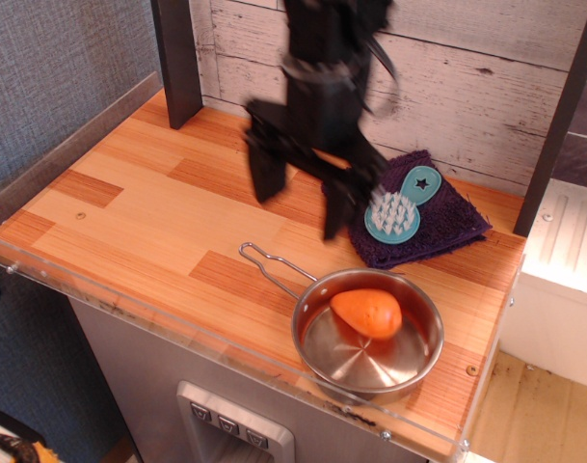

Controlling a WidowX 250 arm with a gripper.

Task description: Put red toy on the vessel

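The red toy, a smooth orange-red egg shape, lies inside the vessel, a shiny steel saucepan near the table's front right edge, toward its far side. The pan's wire-loop handle points left and back. My gripper is open and empty. It hangs above the table behind and left of the pan, well clear of it, and is blurred by motion.
A teal brush with white bristles lies on a purple cloth behind the pan. A dark post stands at the back left, another at the right. A clear plastic lip runs along the front edge.
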